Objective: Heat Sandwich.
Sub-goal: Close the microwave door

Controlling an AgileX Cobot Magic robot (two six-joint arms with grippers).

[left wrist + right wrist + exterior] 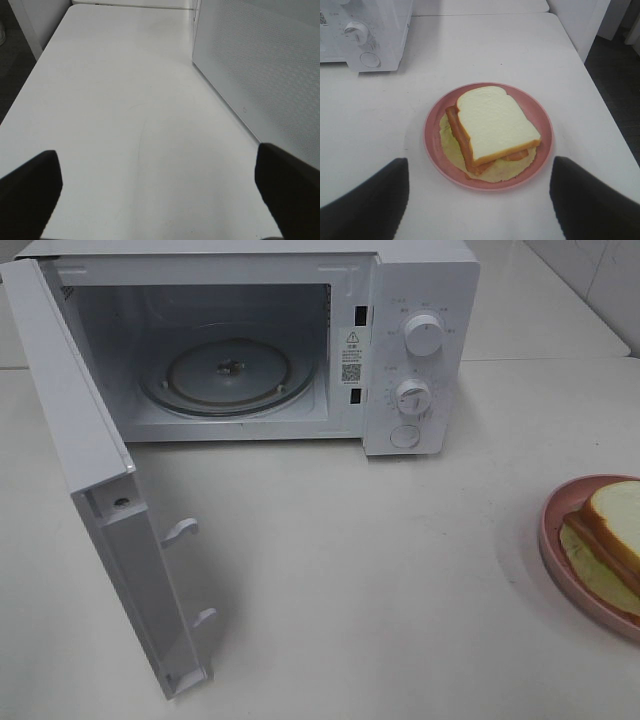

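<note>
white table (400,570): sandwich (612,530) cut off at frame edge; left tool (155,185) & right tool (479,195) both open, empty.

Left pincer (159,192) and right pincer (479,200), both wide open and empty.

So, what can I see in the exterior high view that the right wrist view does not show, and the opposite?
Only the exterior high view shows the microwave's open door, swung out to the left, and the glass turntable in the empty cavity.

Only the right wrist view shows the right gripper with its jaws apart, empty, near the whole pink plate.

Both show the sandwich on that plate, though the exterior high view cuts it off at the right edge, the white table, and the microwave's control knobs.
</note>
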